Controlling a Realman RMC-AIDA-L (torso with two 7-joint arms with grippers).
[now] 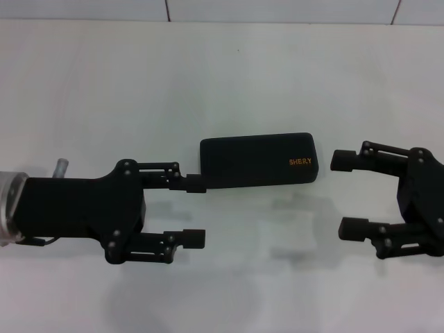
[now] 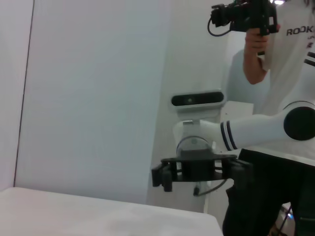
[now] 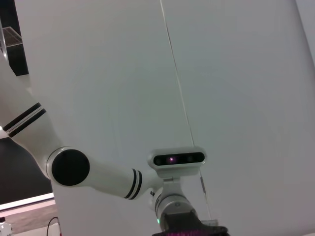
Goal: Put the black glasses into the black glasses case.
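In the head view the case (image 1: 259, 161) lies shut on the white table (image 1: 222, 76), just past centre toward 1 o'clock, its long side running 9 to 3. The orange lettering sits at its 3 o'clock end. The glasses show in none of the views.

The left gripper (image 1: 195, 210) reaches in from 9 o'clock with its fingers spread wide. Its far finger (image 1: 186, 183) overlaps the case's near corner at the 9 o'clock end; contact cannot be told. Its near finger lies toward 6 o'clock, apart from the case.

The right gripper (image 1: 347, 193) comes in from 3 o'clock, also spread wide. Its far fingertip (image 1: 342, 160) is just beside the lettered end of the case, with a sliver of table between them. Its near fingertip lies toward 5 o'clock, clear of the case.

The left wrist view shows the right gripper (image 2: 201, 173) head-on above the table edge, fingers apart. A person (image 2: 275, 73) behind it holds up a black device (image 2: 243, 15).
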